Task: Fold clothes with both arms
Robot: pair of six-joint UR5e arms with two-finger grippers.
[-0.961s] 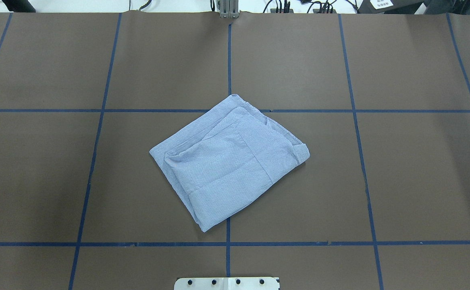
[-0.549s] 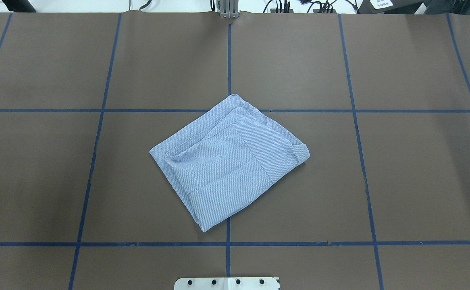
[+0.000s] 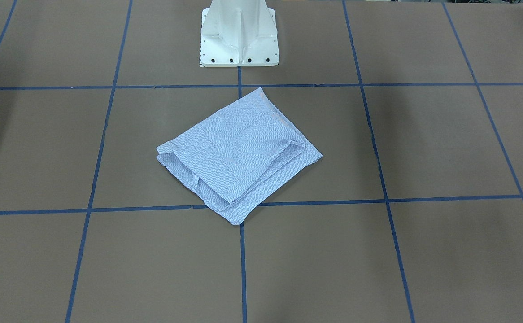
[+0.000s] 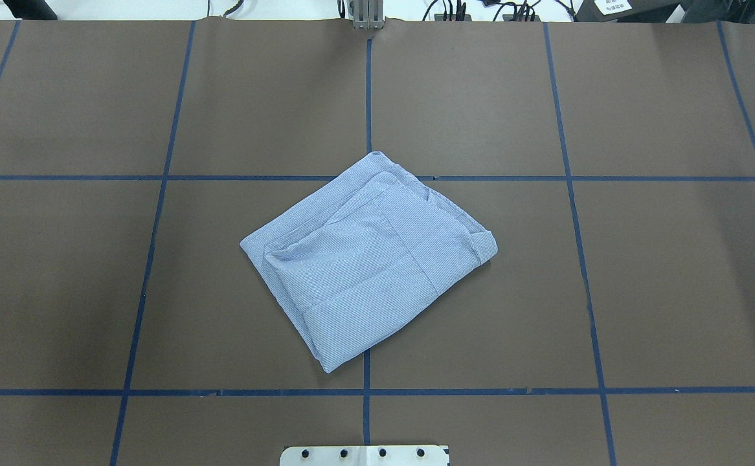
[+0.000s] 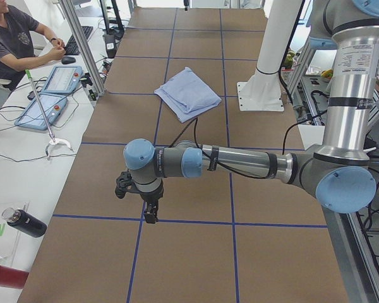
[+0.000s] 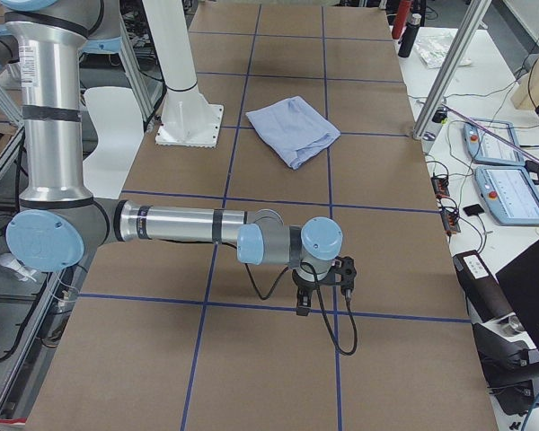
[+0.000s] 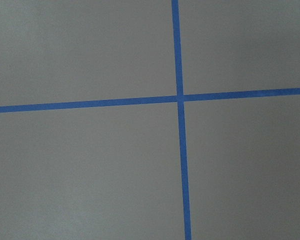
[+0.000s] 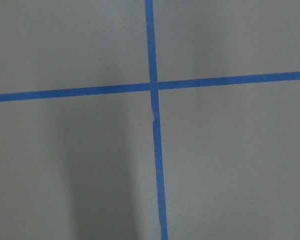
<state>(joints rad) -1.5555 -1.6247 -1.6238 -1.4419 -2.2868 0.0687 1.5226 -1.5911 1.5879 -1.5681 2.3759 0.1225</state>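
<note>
Table (image 4: pixel 675 291): we saw it covered in brown paper with blue tape lines (image 4: pixel 366 97); the pedestal (image 3: pixel 239 36) stood at its robot-side edge.
Left arm (image 5: pixel 240 163): it reached low over the table, well apart from the pedestal, toward the table's end on the robot's left. We judged it was parked there to leave the shirt free.
Right arm (image 6: pixel 180 224): the same, well apart from the pedestal on the other side.
Shirt (image 4: pixel 368 259): it lay near the pedestal, in front of it, folded into a compact layered rectangle turned diagonal to the tape. Nothing touched it, so we judged the folding was finished or nearly finished.
Left gripper (image 5: pixel 150 218): it pointed down over a tape crossing; we cannot tell how wide it was.
Right gripper (image 6: pixel 303 308): likewise, we cannot tell.
</note>
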